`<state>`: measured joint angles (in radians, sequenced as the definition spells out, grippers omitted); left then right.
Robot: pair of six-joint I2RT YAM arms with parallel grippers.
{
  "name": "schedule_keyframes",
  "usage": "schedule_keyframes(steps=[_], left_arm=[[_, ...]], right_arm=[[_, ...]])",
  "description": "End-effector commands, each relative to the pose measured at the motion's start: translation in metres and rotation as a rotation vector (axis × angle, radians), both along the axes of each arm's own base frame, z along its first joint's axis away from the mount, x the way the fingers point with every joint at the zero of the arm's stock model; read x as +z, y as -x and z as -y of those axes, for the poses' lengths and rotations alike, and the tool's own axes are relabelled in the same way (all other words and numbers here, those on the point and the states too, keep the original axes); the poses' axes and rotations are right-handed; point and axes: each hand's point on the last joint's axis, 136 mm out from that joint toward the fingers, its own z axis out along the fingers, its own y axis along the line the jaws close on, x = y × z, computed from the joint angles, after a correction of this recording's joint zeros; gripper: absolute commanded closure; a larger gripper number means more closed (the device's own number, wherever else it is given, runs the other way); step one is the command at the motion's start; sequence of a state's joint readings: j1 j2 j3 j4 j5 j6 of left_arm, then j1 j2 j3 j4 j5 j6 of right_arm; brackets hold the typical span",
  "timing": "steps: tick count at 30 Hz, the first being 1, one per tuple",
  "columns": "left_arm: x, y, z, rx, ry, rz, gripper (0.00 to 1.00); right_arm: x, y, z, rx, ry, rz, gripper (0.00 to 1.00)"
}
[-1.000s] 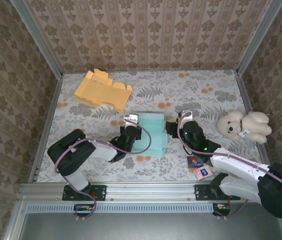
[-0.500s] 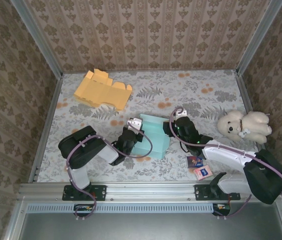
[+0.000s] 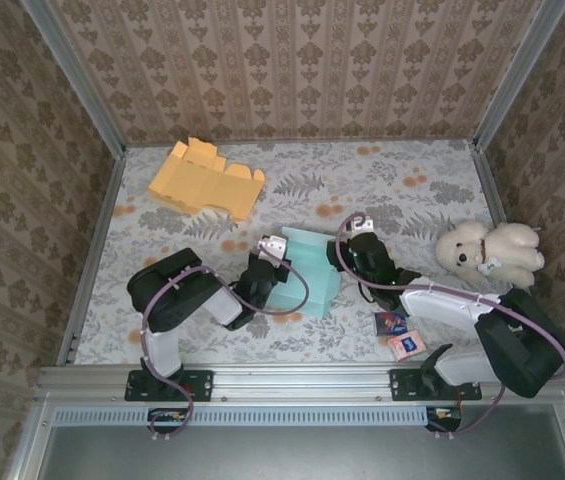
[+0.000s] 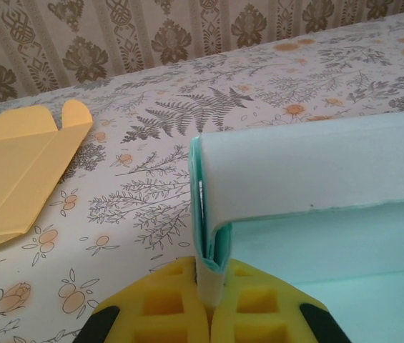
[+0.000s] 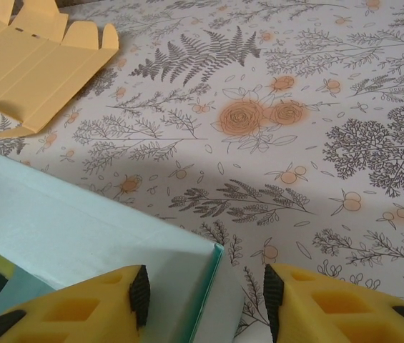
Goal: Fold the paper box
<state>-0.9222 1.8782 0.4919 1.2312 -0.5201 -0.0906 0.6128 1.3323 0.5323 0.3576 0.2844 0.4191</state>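
Between the two grippers: a pale teal paper box [image 3: 307, 270] is sitting half-formed on the floral table [image 3: 412, 190], just ahead of both wrists.
Left gripper [image 4: 209, 289]: its yellow pads [image 4: 166, 307] are pressing together on a doubled wall at the box's far-left corner.
Right gripper [image 5: 205, 300]: its jaws are standing apart, straddling the box's far-right corner; the wall is lying beside one finger, with a gap to the other.
Step in hand, as I judge it: the left is anchoring while the right is shaping the far wall. It should be closing squarely along the crease and pulling gently, so the thin card is not buckling.
Box contents: only bare teal card is showing inside.
Beyond the left gripper: a flat orange cardboard box blank [image 3: 205, 180] is lying unfolded, holding nothing.
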Motion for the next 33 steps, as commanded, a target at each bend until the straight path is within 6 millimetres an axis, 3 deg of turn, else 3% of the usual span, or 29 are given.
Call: schedule_keyframes(steps=[1, 4, 7, 21, 25, 29, 33], left_arm=[[-0.006, -0.004, 0.000, 0.029, -0.054, 0.005, 1.00], [-0.004, -0.006, 0.000, 0.037, -0.058, 0.006, 0.99], [-0.001, -0.006, 0.000, 0.040, -0.059, 0.007, 0.88], [0.030, 0.013, 0.008, -0.053, -0.035, -0.029, 0.61], [0.028, 0.034, 0.012, -0.143, -0.060, -0.061, 0.61], [0.030, 0.051, -0.003, -0.156, 0.001, -0.133, 0.64], [0.059, 0.061, -0.019, -0.144, 0.121, -0.200, 0.70]], right_arm=[[-0.018, 0.001, 0.009, -0.025, 0.052, -0.027, 0.52], [-0.022, 0.001, 0.010, -0.028, 0.054, -0.029, 0.52], [-0.023, 0.001, 0.010, -0.032, 0.048, -0.029, 0.53], [-0.021, -0.001, 0.012, -0.059, 0.022, -0.017, 0.53], [-0.022, -0.001, 0.012, -0.058, 0.027, -0.019, 0.53], [-0.022, 0.001, 0.013, -0.055, 0.037, -0.017, 0.53], [-0.020, 0.002, 0.013, -0.047, 0.039, -0.013, 0.53]])
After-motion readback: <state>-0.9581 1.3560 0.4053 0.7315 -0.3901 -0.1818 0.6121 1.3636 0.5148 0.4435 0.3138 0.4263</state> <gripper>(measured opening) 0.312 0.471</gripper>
